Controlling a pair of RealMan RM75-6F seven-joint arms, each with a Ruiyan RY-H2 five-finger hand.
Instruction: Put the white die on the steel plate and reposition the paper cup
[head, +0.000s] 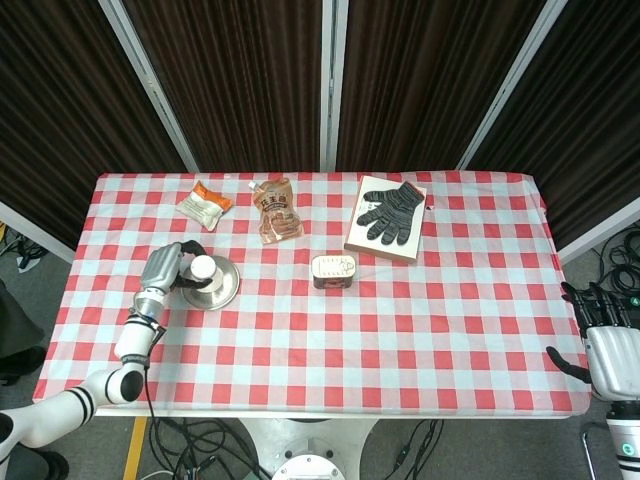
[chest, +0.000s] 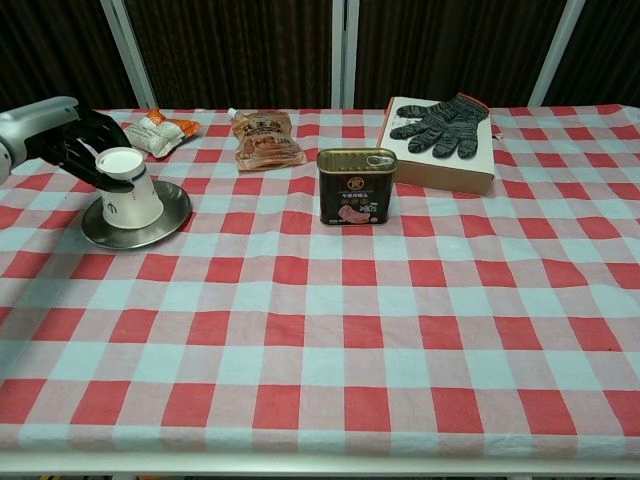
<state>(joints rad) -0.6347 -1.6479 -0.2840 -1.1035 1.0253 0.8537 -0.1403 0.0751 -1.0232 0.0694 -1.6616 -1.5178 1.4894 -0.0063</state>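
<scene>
A white paper cup (head: 203, 269) (chest: 126, 193) stands upside down on the round steel plate (head: 226, 291) (chest: 172, 216) at the table's left side. My left hand (head: 164, 268) (chest: 68, 134) reaches in from the left, and its fingers wrap the cup's upturned base. The white die does not show in either view. My right hand (head: 606, 342) hangs off the table's right front corner with its fingers apart and nothing in it; only the head view shows it.
An orange snack packet (head: 204, 203) (chest: 158, 130) and a brown pouch (head: 277, 210) (chest: 266, 138) lie behind the plate. A meat tin (head: 334, 270) (chest: 356, 186) stands mid-table. A grey glove (head: 392, 212) (chest: 446, 122) rests on a box (chest: 440, 165) at the back right.
</scene>
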